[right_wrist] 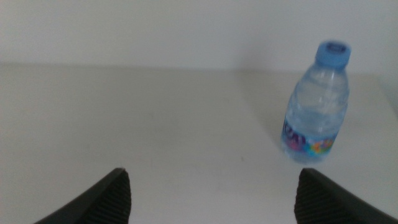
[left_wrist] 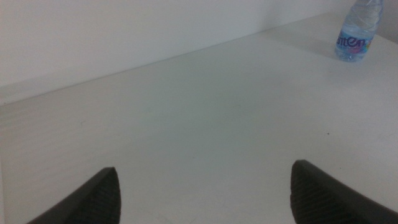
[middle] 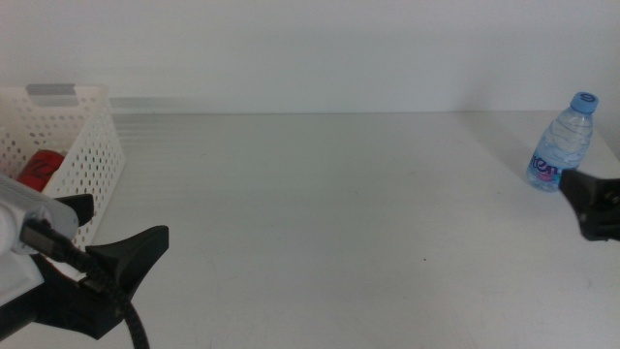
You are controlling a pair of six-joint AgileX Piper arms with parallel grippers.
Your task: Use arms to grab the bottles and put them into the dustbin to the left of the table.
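1. The small clear plastic water bottle with a blue cap (middle: 562,143) stands upright on the far right part of the large plain white matt tabletop (middle: 329,204), close to its back edge. I see it in the right wrist view too (right_wrist: 316,106), with a colourful printed label low on its body, and far off in the left wrist view (left_wrist: 357,30).
2. My right gripper (middle: 593,206) comes in from the right side of the middle view, just beside the bottle on its near side; whether the dark tip touches the bottle I cannot tell. In its own wrist view the two dark jaws stand wide apart with nothing between them, and the bottle stands ahead of them, nearer one jaw than the other.
3. At the far left stands the white rectangular plastic basket with round holes in its walls (middle: 92,155), a grey tab (middle: 54,90) on its back rim.
4. A slim red can (middle: 39,167) lies inside the basket, partly hidden by the wall.
5. My left gripper (middle: 116,242) is held high at the left, just in front of the basket, black forked jaws spread wide and holding nothing. A white blocky housing (middle: 24,218) and a thick black cable (middle: 136,325) show behind it.
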